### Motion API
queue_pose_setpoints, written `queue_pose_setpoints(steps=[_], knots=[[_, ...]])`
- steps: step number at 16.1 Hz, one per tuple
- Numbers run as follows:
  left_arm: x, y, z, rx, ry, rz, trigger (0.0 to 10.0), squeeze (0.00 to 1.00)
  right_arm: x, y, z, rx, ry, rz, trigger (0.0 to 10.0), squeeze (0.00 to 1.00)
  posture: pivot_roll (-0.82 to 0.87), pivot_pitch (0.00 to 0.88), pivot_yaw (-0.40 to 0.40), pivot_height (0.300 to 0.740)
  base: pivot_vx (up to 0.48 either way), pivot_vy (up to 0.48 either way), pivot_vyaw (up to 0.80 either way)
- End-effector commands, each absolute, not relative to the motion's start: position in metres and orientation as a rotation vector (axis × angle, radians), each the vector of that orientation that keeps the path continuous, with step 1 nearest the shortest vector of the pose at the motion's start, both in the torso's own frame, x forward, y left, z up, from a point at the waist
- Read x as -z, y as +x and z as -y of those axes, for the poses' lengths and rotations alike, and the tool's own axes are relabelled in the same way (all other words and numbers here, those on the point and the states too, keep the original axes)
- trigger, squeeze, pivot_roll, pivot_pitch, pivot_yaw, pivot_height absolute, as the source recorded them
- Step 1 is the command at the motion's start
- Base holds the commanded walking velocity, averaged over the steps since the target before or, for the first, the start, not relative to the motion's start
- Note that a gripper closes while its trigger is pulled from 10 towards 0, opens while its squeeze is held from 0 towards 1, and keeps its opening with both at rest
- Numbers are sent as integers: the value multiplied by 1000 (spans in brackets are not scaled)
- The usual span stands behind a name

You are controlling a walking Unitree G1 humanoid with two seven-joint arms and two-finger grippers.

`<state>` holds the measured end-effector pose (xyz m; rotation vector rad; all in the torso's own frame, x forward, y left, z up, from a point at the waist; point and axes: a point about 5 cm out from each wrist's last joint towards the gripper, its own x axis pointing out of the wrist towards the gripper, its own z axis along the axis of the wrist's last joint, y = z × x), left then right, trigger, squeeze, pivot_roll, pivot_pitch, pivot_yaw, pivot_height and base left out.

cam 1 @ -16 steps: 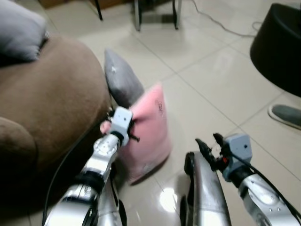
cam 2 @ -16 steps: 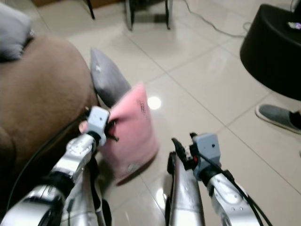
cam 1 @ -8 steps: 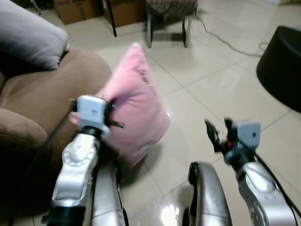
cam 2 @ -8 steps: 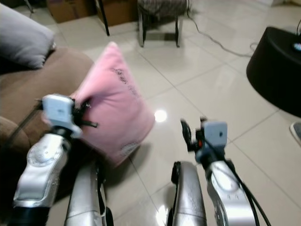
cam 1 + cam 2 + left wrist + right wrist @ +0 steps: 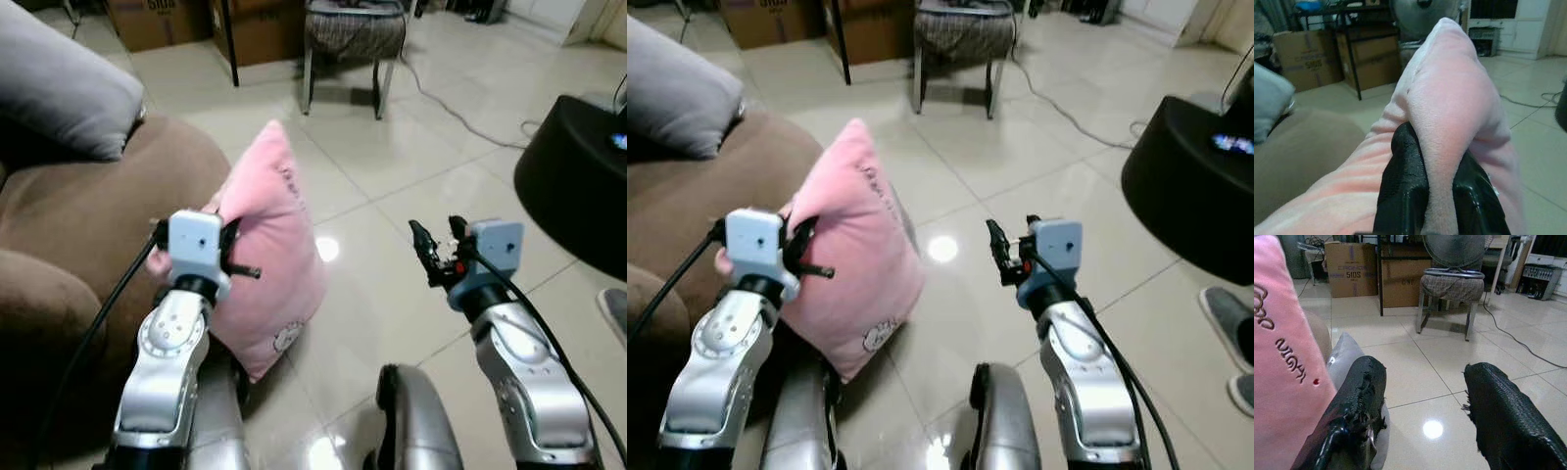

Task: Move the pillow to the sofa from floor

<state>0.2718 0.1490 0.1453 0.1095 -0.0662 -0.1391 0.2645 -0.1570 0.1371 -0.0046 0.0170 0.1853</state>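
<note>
A pink pillow (image 5: 272,262) hangs off the floor beside the brown sofa (image 5: 78,225), held up by its edge. My left gripper (image 5: 211,245) is shut on a fold of it; the left wrist view shows the black fingers (image 5: 1405,186) pinching the pink fabric (image 5: 1449,103). My right gripper (image 5: 437,250) is open in the air to the right of the pillow, holding nothing, its fingers (image 5: 1356,406) spread wide. A grey pillow (image 5: 1347,357) lies on the floor behind the pink one.
A grey cushion (image 5: 64,88) rests on the sofa's back left. A stool (image 5: 355,34) and cardboard boxes (image 5: 157,20) stand at the back. A black round seat (image 5: 578,176) is at right, a cable (image 5: 460,108) crosses the tiles, and a shoe (image 5: 1227,313) sits at far right.
The left gripper has lifted the pink pillow off the floor and holds it higher beside the sofa. The right arm has risen. The camera has tilted up.
</note>
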Motion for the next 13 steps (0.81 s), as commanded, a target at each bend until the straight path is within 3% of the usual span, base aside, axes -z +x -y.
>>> queue_pose_setpoints(steps=[1, 6, 13], knots=[[-155, 272, -148, 143, 125, 114, 0, 0, -137, 267, 157, -186, -3, -13, 10000, 0, 27, 0, -44, 612, 0, 0, 0], [-156, 274, -156, 117, 140, 98, 0, 0, -137, 274, 159, -132, -43, -3, 10000, 0, 30, 0, -28, 666, 0, 0, 0], [-156, 274, -154, 139, 159, 95, 0, 0, -136, 272, 157, -139, 29, 8, 10000, 0, 37, 0, -17, 723, 0, 0, 0]])
